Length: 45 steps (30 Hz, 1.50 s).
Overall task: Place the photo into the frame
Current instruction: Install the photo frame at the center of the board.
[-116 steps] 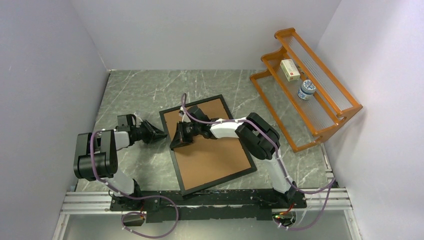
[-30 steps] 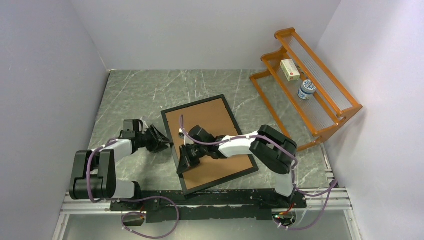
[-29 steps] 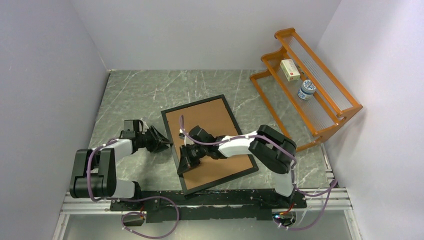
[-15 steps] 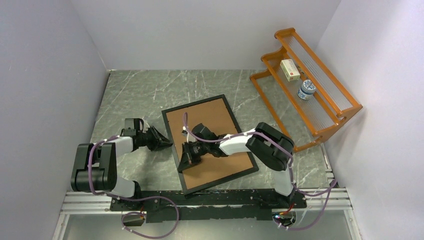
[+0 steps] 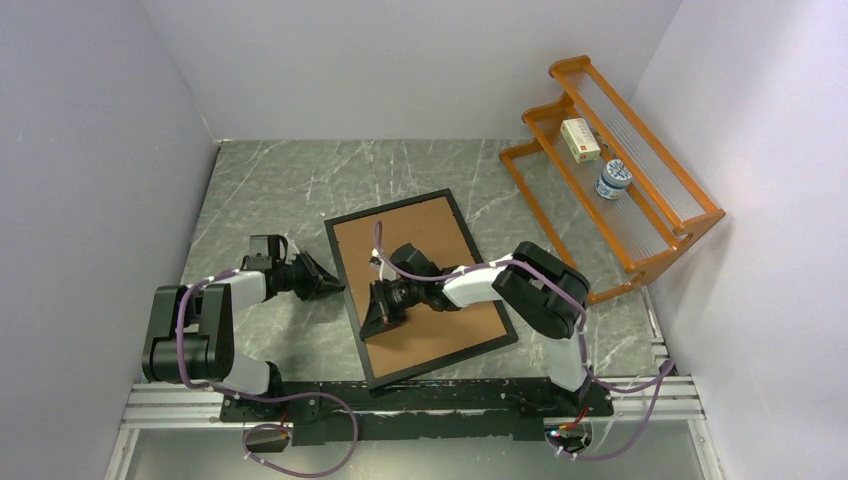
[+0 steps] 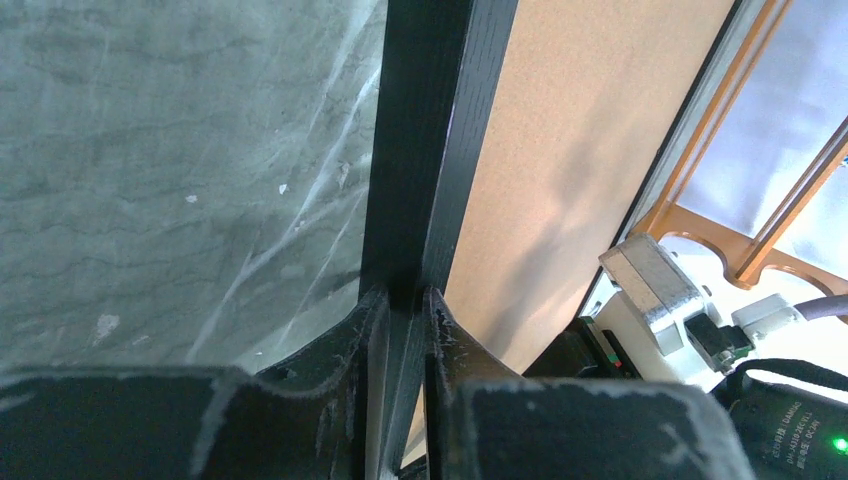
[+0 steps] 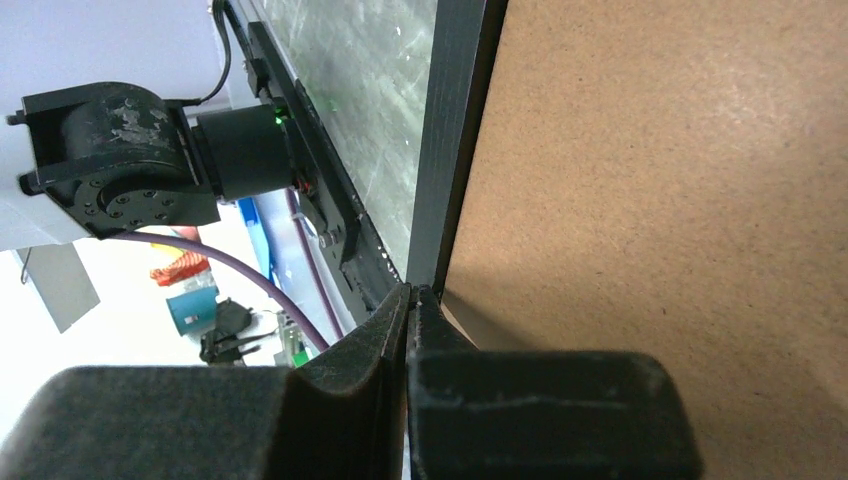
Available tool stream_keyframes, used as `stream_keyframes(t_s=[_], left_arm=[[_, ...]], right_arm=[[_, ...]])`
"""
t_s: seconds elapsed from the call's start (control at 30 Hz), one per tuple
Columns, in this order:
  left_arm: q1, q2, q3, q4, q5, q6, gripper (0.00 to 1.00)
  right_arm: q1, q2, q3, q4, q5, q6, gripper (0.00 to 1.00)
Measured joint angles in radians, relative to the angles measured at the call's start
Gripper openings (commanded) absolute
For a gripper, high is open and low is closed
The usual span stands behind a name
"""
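Observation:
The frame lies back up in the middle of the table, its brown board on top inside the black rail. The photo is not in view. My left gripper is at the frame's left edge. In the left wrist view it is shut on the black rail, beside the board. My right gripper rests over the near left part of the board. In the right wrist view its jaws are pressed together at the seam between rail and board, with nothing seen between them.
An orange wooden rack stands at the back right, with a white box and a blue-and-white jar on it. Grey walls close in the left, back and right. The arms' metal base rail runs along the near edge.
My right gripper has slid from the upper left of the board down to its near left part. My left gripper has closed in on the left rail. The frame has shifted slightly right.

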Motion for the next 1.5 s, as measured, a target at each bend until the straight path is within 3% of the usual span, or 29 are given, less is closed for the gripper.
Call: stream_keyframes(t_s=[0.33,0.8,1.5], left_arm=[[-0.001,0.006,0.004,0.008,0.001,-0.004,0.17],[-0.001,0.006,0.005,0.008,0.000,-0.007,0.17],[-0.005,0.006,0.019,-0.010,-0.016,-0.006,0.21]], right_arm=[[-0.010,0.007,0.005,-0.019,-0.013,-0.008,0.08],[-0.011,0.008,0.004,-0.035,-0.026,-0.007,0.32],[-0.055,-0.050,-0.051,-0.028,0.005,-0.045,0.36]])
